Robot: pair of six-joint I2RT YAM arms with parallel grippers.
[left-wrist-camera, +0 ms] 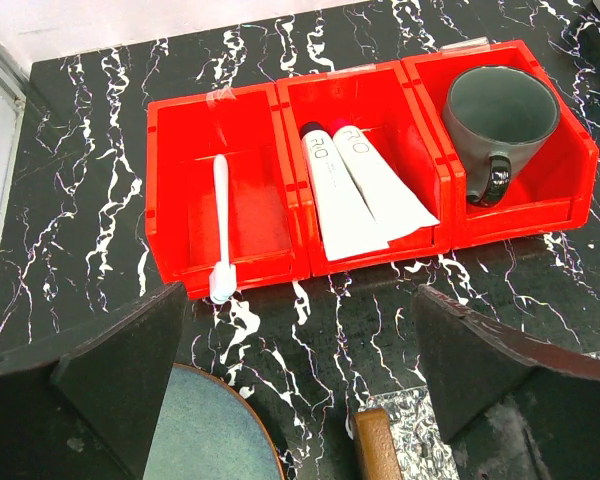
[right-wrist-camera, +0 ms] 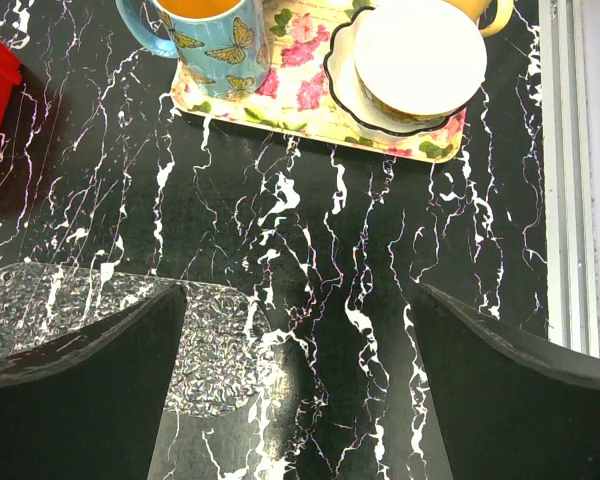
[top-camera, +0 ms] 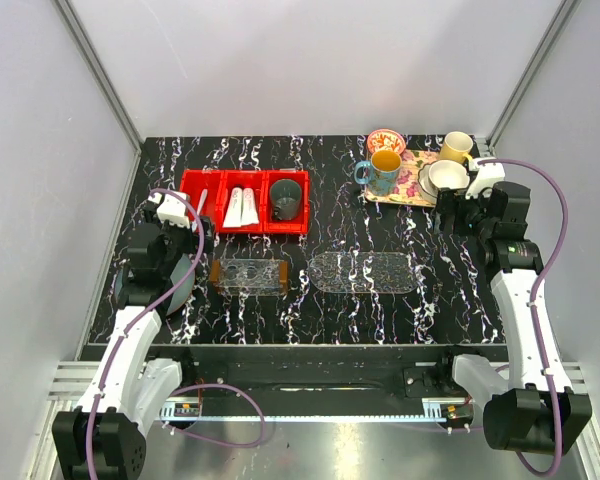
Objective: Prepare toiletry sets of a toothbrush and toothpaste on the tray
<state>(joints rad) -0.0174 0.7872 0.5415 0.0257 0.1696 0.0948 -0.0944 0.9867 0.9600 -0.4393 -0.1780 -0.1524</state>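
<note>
The pale toothbrush lies lengthwise in the left red bin. Two white toothpaste tubes lie side by side in the middle bin. The clear tray with orange-brown ends sits on the table in front of the bins; only its near end shows in the left wrist view. My left gripper hovers open just in front of the bins, holding nothing. My right gripper stands open over bare table at the far right, also holding nothing.
A dark grey mug fills the right red bin. A teal plate lies under my left gripper. A clear oval tray rests mid-table. The floral tray at the back right carries two mugs and some bowls, among them a blue butterfly mug.
</note>
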